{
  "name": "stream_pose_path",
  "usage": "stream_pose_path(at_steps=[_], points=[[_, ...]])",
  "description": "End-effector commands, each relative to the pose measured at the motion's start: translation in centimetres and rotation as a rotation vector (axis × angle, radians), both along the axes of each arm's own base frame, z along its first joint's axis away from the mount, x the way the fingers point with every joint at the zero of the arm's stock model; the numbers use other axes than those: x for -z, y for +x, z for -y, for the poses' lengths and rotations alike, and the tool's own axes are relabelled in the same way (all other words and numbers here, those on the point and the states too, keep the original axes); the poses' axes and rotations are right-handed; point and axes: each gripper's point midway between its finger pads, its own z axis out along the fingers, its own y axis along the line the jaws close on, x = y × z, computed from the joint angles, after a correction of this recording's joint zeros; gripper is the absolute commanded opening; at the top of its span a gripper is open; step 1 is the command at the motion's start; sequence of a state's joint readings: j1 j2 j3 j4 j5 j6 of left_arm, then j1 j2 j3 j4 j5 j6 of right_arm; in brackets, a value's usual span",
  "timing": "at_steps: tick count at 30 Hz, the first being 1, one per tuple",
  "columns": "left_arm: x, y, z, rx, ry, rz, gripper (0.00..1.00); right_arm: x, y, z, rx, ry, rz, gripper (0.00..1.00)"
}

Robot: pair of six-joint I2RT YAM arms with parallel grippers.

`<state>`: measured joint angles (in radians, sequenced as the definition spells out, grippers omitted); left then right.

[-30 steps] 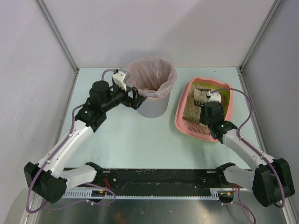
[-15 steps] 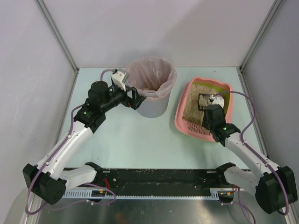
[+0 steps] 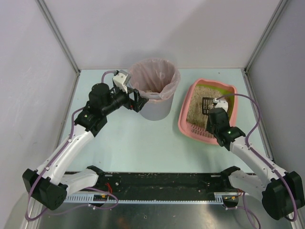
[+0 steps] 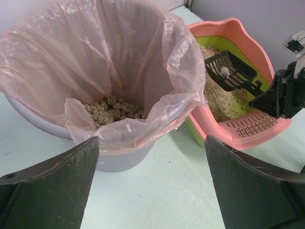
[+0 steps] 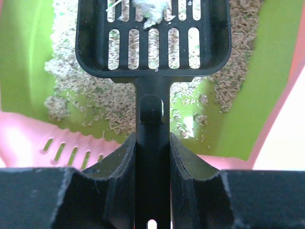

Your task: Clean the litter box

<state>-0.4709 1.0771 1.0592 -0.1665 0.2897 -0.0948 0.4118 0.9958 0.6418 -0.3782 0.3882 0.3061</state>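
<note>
- Litter box [image 3: 182, 120], pink with sandy granules [image 3: 194, 112], on the right side of the table [image 3: 143, 143], just right of the grey bin [image 3: 155, 110].
- Right claw [image 5: 152, 148] clamped on the handle of the black scoop [image 5: 153, 75]; scoop above the granules, a pale clump [image 4: 223, 71] in it.
- Left claw [image 4: 151, 143] spread wide, empty, at the bin's left side.

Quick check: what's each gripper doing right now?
Left gripper: open, holding nothing, beside the grey bin.
Right gripper: closed on the black scoop handle.
</note>
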Motion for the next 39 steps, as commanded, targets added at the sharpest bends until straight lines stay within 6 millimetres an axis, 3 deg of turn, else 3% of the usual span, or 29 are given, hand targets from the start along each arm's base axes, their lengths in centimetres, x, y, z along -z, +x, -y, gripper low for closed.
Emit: stream_pose_path(at_steps=[1,4,7,11,15,19,22,27,35,39], points=[[-1.5,-0.2,-0.3,-0.004,0.0,0.071,0.96,-3.0,1.0,-0.2,0.014,-0.023,0.095,0.0],[-1.6,-0.3,-0.3,-0.003,-0.001,0.072,0.96,-2.6,0.9,0.4,0.036,0.049,0.073,0.0],[-1.5,-0.2,-0.3,-0.004,0.0,0.071,0.96,-3.0,0.8,-0.9,-0.016,0.003,0.093,0.0],[-1.5,-0.2,-0.4,-0.012,0.0,0.07,0.96,-2.6,0.8,0.2,0.034,0.071,0.065,0.0],[-1.6,0.0,-0.8,-0.036,0.002,0.076,0.96,-2.4,0.6,-1.7,-0.041,-0.005,0.057,0.0],[-1.8,0.2,-1.3,-0.068,-0.007,0.076,0.98,-1.4,0.5,0.2,0.037,0.041,0.003,0.0],[-2.1,0.1,-1.3,-0.074,-0.021,0.072,0.99,-2.2,0.9,-0.8,0.002,0.075,0.049,0.0],[-2.5,0.2,-1.9,-0.102,-0.02,0.085,1.0,-0.5,0.4,-0.8,0.016,0.033,-0.019,0.0],[-3.2,1.5,-4.1,-0.214,-0.013,0.107,1.0,-3.2,0.7,-1.6,-0.006,0.129,0.06,0.0],[-4.7,2.4,-5.3,-0.272,-0.057,0.105,1.0,-3.8,0.0,-0.9,-0.008,0.069,0.044,0.0]])
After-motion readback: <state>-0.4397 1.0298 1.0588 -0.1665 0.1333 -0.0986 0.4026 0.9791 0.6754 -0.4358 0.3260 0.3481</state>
